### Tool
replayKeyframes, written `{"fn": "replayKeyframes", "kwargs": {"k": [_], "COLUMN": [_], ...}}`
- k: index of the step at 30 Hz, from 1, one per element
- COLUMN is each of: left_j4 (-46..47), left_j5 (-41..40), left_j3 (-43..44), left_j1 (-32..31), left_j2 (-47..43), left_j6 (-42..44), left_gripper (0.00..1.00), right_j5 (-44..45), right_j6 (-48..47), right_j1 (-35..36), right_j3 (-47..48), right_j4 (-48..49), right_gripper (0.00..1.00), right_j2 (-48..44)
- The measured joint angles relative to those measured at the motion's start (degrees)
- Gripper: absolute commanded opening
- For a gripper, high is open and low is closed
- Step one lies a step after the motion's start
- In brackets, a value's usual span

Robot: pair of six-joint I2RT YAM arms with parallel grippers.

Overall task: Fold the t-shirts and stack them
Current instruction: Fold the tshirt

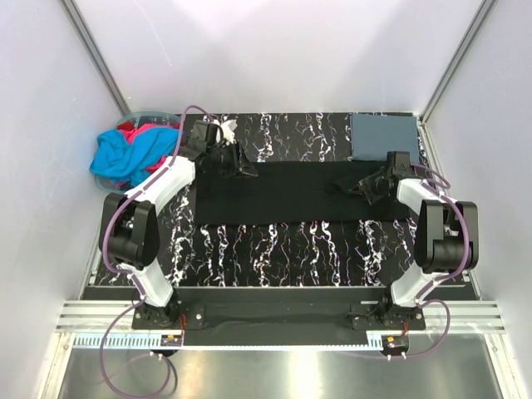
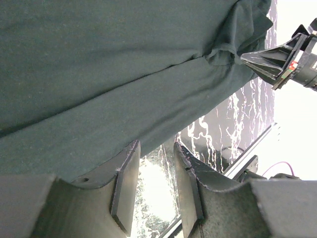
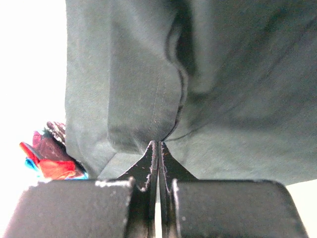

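Right, the left arm is folded at the elbow, its white forearm reaching toward the far side of the table (image 1: 274, 245). The left gripper (image 2: 156, 148) is tipped low over the marbled top with its fingers apart. Only bare table shows in the gap between them. The right arm bends in from its side, and the right gripper (image 3: 157, 145) has its fingers pressed together, tips pinched on a fold of the black t-shirt (image 1: 299, 193).

Now the tricky parts. From the right wrist the cloth puckers straight into the closed tips, but how much fabric sits between them can't be made out. From the left wrist, one fingertip overlaps the shirt's near edge, and I can't tell whether they are touching or just apart. From above, dark grippers on dark cloth blur together, and no collar or sleeves can be picked out.

The black shirt lies flat as one long band, stretched between the two grippers. It is smooth by the left gripper and creased by the right. Just beyond the right gripper, a slate blue-grey t-shirt (image 1: 384, 137) rests folded square. Out past the left gripper, a cyan t-shirt (image 1: 125, 154) and a red t-shirt (image 1: 137, 129) sit heaped in a tub (image 1: 150, 114).
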Motion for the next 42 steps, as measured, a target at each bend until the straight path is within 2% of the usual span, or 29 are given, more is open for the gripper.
{"fn": "replayKeyframes", "kwargs": {"k": [10,19,22,23,27,31,33,36,39,42], "left_j4": [0.0,0.1,0.2,0.2,0.4,0.6,0.7,1.1,2.4,3.8], "left_j5": [0.0,0.0,0.0,0.1,0.9,1.1,1.1,1.2,1.4,1.5], "left_j3": [-0.2,-0.6,-0.6,-0.6,-0.6,-0.6,-0.4,0.5,2.4,3.2], "left_j1": [0.0,0.0,0.0,0.0,-0.2,-1.0,-1.5,-2.0,-2.1,-1.9], "left_j2": [0.0,0.0,0.0,0.0,0.0,0.0,0.0,0.8,3.7,7.5], "left_j6": [-0.2,-0.2,-0.1,-0.1,0.3,0.5,0.3,-0.4,-1.9,-3.8], "left_gripper": [0.40,0.41,0.42,0.42,0.43,0.44,0.44,0.44,0.44,0.44], "right_j5": [2.0,7.0,7.3,7.5,9.7,11.0,10.9,11.0,11.0,10.6], "right_j6": [2.8,2.8,0.5,-0.7,-6.6,-11.8,-13.7,-15.6,-17.0,-18.4], "right_j1": [4.9,10.1,10.5,10.5,10.5,8.5,5.5,-0.2,-4.7,-6.1], "right_j3": [-2.6,-5.2,-3.5,-2.0,4.8,11.3,13.4,15.0,17.2,19.5], "right_j4": [1.0,0.8,-1.2,-2.6,-8.3,-12.7,-13.1,-13.8,-14.6,-14.9], "right_gripper": [0.00,0.02,0.21,0.35,0.51,0.47,0.40,0.36,0.33,0.32], "right_j2": [-7.5,-8.2,-7.3,-6.7,-6.0,-7.7,-8.0,-6.9,-2.0,5.0]}}
